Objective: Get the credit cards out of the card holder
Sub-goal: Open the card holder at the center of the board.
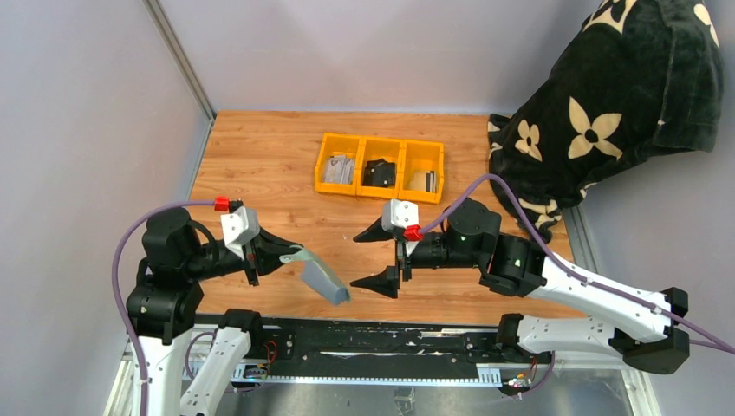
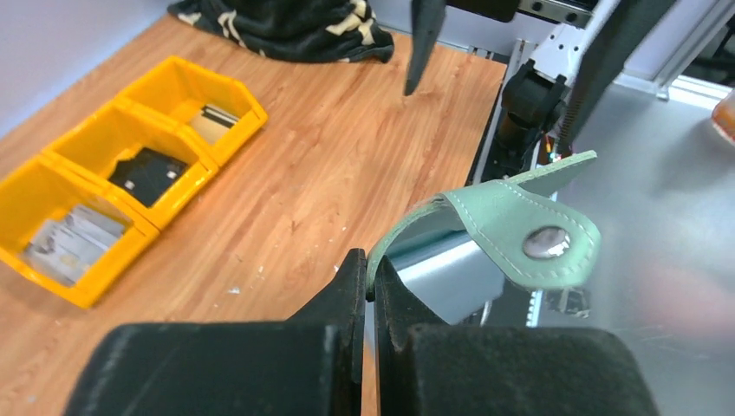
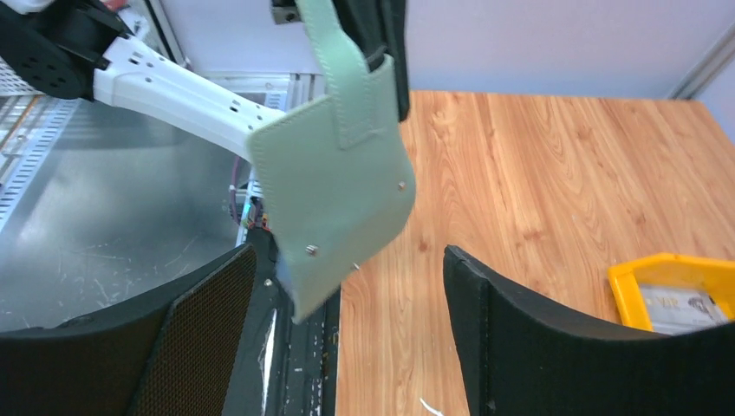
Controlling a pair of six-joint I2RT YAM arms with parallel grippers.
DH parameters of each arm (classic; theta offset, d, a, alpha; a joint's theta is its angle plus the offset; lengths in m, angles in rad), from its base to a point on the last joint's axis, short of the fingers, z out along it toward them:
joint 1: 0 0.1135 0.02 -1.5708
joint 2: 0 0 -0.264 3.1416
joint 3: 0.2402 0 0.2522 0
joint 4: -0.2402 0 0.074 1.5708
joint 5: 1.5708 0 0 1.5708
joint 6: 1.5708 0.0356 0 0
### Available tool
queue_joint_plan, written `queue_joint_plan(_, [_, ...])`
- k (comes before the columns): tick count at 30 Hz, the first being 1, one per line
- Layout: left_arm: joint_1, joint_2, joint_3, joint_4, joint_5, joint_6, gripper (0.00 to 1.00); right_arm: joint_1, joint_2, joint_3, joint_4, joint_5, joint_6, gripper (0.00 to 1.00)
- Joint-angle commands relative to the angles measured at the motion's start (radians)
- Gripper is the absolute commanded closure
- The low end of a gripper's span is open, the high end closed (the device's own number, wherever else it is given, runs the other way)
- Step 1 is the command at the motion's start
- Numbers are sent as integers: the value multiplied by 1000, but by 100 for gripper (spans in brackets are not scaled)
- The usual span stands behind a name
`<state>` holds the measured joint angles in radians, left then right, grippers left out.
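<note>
The sage-green card holder [image 1: 325, 279] hangs by the edge of its body from my left gripper [image 1: 290, 253], which is shut on that edge, above the table's near edge. In the left wrist view the holder's edge curls out of the shut left gripper [image 2: 371, 264]. In the right wrist view the card holder [image 3: 334, 199] hangs just ahead of my open, empty right gripper [image 3: 347, 260]. From above, the right gripper [image 1: 360, 260] is open just right of the holder. Grey and whitish credit cards [image 1: 340, 169] lie in the yellow bin's left compartment. I see no card sticking out of the holder.
The yellow three-compartment bin [image 1: 380, 140] stands at mid-back of the wooden table, with a black lump [image 1: 380, 172] in its middle compartment and flat items [image 1: 425, 180] in the right one. A black flower-patterned cloth [image 1: 607, 104] is heaped at the back right.
</note>
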<state>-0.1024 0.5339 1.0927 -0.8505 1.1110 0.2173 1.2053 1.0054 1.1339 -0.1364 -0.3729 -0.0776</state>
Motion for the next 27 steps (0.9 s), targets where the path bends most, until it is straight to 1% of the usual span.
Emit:
queue_joint_plan(1, [-6,16,33,13,-29,-121,100,-6,-44,-74,192,-92,-22,18])
queue_joint_plan(8, [-6,32,56,13,-46,-179,100,-4,6,-116,325,-148,8,17])
queue_joint_plan(10, [-6,31,58,13,-41,-183,100,-5,34,-108,350,-108,9,18])
queue_joint_plan(11, [-6,31,60,14,-37,-183,100,-4,52,-99,348,-74,8,21])
queue_joint_plan(13, [-6,29,61,13,-20,-184,100,-4,87,-76,329,-22,-2,33])
queue_joint_plan(14, [-6,30,62,13,-10,-186,100,-3,101,-64,320,-6,-2,42])
queue_joint_plan(16, [-6,31,63,13,5,-190,100,-4,123,-43,302,10,2,68])
queue_joint_plan(17, [-6,31,62,14,11,-190,100,-4,130,-36,294,12,4,85])
queue_joint_plan(18, [-6,32,61,13,13,-188,100,-4,137,-28,283,7,4,97])
queue_joint_plan(19, [-6,31,60,13,13,-183,100,-4,140,-17,272,7,9,100])
queue_joint_plan(20, [-6,30,56,13,11,-182,98,-4,140,-15,267,7,24,100])
queue_joint_plan(22, [-5,23,37,13,24,-179,42,-4,129,-18,277,0,58,100])
queue_joint_plan(23, [-6,18,22,13,37,-176,19,-5,124,-20,282,-7,84,100])
queue_joint_plan(24, [-6,14,5,13,47,-172,3,-6,118,-19,287,-20,115,100])
queue_joint_plan(25, [-6,10,-13,13,56,-169,1,-7,114,-18,291,-41,144,100])
queue_joint_plan(27, [-7,10,-42,12,72,-161,0,-8,106,-16,301,-113,197,100])
